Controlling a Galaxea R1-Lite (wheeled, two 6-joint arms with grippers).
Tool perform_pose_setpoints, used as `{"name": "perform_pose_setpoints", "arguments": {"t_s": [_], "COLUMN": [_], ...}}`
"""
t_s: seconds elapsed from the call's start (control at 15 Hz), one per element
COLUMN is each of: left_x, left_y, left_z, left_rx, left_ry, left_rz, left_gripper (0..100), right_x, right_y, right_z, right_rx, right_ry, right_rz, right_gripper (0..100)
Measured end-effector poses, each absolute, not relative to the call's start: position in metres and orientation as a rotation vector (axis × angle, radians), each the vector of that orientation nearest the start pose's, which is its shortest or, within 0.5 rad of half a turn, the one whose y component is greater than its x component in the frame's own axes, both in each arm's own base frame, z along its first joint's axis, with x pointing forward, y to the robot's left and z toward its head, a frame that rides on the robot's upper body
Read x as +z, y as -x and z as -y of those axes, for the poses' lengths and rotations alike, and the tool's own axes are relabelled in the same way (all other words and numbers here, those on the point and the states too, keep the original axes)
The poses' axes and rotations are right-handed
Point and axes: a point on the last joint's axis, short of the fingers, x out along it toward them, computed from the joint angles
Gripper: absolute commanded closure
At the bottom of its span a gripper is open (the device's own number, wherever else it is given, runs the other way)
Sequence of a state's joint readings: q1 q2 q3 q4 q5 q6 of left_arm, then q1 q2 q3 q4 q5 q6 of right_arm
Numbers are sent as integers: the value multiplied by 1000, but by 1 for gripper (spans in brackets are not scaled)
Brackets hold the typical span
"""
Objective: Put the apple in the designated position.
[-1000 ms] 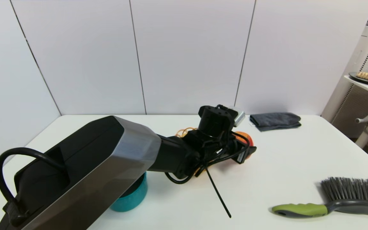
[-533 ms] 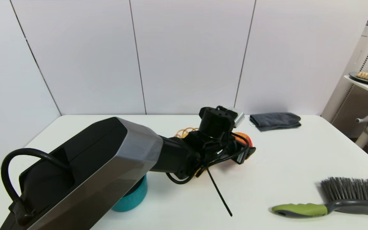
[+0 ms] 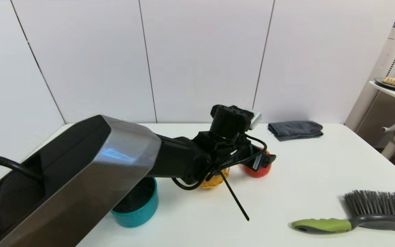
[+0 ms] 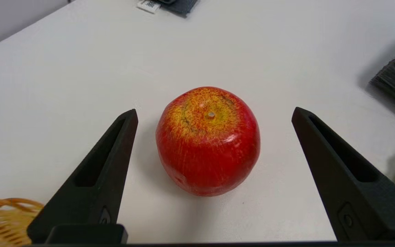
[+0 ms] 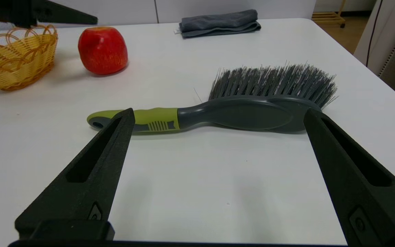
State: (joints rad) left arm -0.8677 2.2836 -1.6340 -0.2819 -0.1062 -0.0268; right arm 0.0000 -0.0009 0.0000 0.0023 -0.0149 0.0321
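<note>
1. Apple first: round red apple w/ yellow speckles (image 4: pixel 207 140) sits on bare white tabletop (image 3: pixel 314 164), stem dimple up, just beside the oval yellow wicker basket (image 5: pixel 14 56) but outside it. That bare patch looks like the designated position, so placement seems done.
2. Big black-and-silver left arm (image 3: pixel 81 178) reaches across the table over the teal saucepan (image 3: pixel 137 206) and hides most of the basket from the head view.
3. Left gripper (image 4: pixel 214 116) is spread wide, one finger on each side of the apple, neither touching it. Released, w/ clear gaps both sides, so the apple stands on its own.
4. Green-handled grey bristle brush (image 5: pixel 218 113) lies flat near the robot's right, well apart from the apple, not in the way.
5. Right gripper (image 5: pixel 218 116) hangs low over the table near the brush, fingers wide apart, holding nothing; looks parked.
6. Folded grey cloth (image 3: pixel 295 129) lies at the far edge, apart from everything.
</note>
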Motion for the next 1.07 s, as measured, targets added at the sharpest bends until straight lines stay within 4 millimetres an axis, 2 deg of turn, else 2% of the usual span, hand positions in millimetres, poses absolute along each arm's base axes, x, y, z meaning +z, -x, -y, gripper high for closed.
{"name": "perform_pose_setpoints", "arguments": {"t_s": [0.2,0.33,0.47,0.8,0.93,1.07], "left_x": [196,225,239,236,227,215], "left_y": [-289,-273,-254,-188,-154,-116], "left_z": [331,291,241,105,65,36], "left_rx": [-937,-900,-841,-613,-508,-402], "left_ry": [-126,-136,-146,-181,-182,-171], "left_rz": [-382,-399,-411,-383,-329,-250], "left_gripper": [0,0,0,0,0,0], "right_x": [75,75,75,75,75,75], "right_y": [23,23,23,23,23,23], "right_z": [0,0,0,0,0,0], "right_rx": [-15,-15,-15,-15,-15,-15], "right_ry": [-32,-32,-32,-32,-32,-32], "right_rz": [-2,-1,-2,-1,-2,-1], "right_gripper": [0,0,0,0,0,0]}}
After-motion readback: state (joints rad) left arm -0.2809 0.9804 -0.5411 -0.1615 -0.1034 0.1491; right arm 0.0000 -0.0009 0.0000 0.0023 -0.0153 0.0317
